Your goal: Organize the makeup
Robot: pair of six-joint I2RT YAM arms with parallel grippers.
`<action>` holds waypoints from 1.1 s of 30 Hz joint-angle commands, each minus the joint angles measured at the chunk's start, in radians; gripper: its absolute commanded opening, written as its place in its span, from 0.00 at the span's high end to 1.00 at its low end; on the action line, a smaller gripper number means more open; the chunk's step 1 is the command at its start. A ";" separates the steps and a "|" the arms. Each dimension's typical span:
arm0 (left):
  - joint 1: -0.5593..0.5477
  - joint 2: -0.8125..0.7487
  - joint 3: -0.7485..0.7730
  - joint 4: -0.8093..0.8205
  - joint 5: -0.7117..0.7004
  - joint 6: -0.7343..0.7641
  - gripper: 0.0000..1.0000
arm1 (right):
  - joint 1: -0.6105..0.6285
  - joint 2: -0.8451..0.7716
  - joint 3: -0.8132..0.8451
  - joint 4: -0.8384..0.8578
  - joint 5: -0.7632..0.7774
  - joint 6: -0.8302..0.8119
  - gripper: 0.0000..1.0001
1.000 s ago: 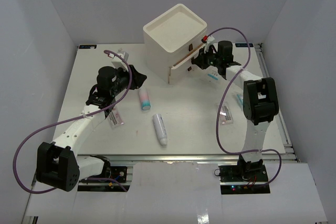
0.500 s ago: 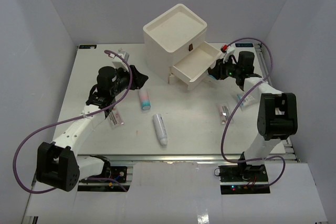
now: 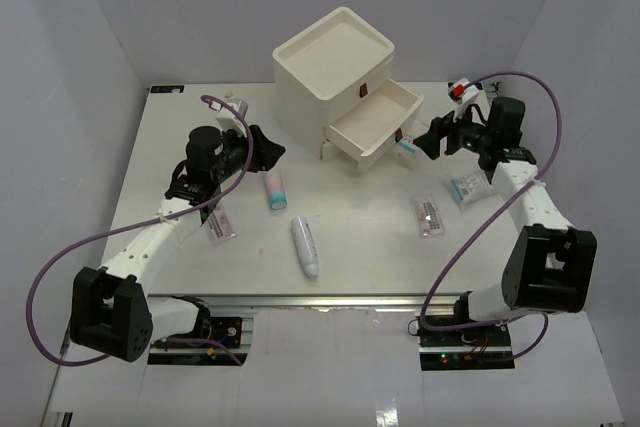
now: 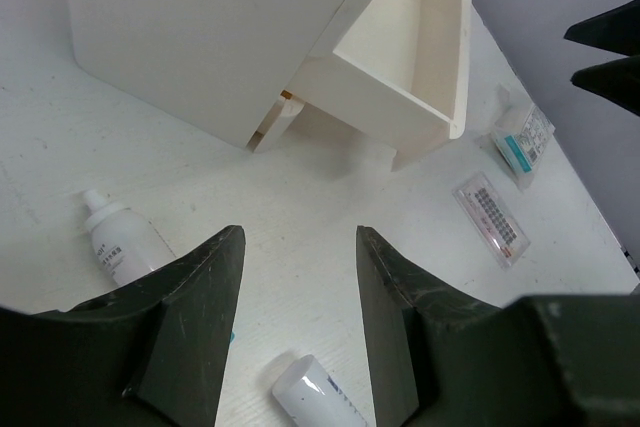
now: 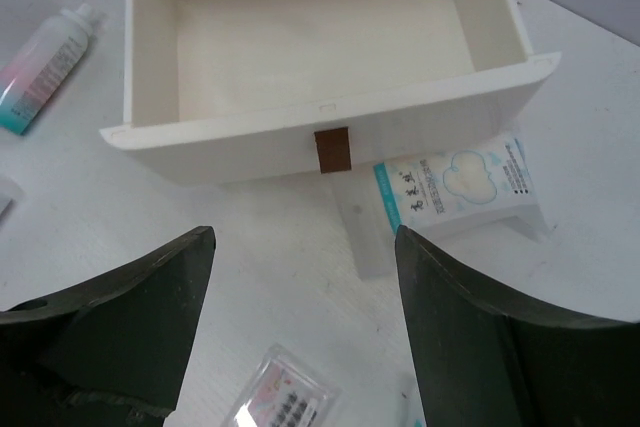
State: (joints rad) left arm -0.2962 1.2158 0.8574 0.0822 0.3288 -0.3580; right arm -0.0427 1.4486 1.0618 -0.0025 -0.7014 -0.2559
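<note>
Nearest, at the lower middle of the top view, a plain white tube [image 3: 306, 246] is lying on the tabletop [image 3: 370, 257]. To its left a flat sachet [image 3: 222, 224] is resting beside the left arm [image 3: 150, 237]. To its right a pink-printed sachet [image 3: 429, 216] is lying flat, well apart from the tube. Slightly farther, a pink-labelled tube [image 3: 275, 188] is lying left of centre, and a blue-printed sachet [image 3: 468, 188] is sitting at the right, close to the right arm [image 3: 530, 202].

The left jaws are hanging just beyond the pink-labelled tube, standing apart with nothing between them. The right jaws, at the right of the frame, are spread wide and holding nothing, pointing at the pulled-out drawer [image 3: 372, 119]. Another blue-printed sachet [image 5: 455, 182] is lying on the tabletop at the drawer's front, below its brown handle [image 5: 332, 150] in the right wrist view.

Farthest, the white drawer box [image 3: 335, 57] is standing at the upper middle.
</note>
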 commanded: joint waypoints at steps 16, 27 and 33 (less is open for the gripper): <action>0.006 -0.001 0.008 -0.007 0.042 -0.009 0.09 | -0.005 -0.214 -0.200 -0.292 0.282 -0.143 0.14; 0.006 0.066 0.048 -0.075 0.002 -0.020 0.02 | 0.021 -0.200 -0.269 -0.337 0.159 -0.200 0.14; 0.006 0.148 0.101 -0.191 -0.072 -0.038 0.02 | 0.041 -0.202 -0.297 -0.356 0.222 -0.236 0.15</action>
State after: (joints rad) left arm -0.2962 1.3324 0.8945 -0.0136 0.3267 -0.3757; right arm -0.0104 1.2518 0.7734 -0.3495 -0.5171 -0.4587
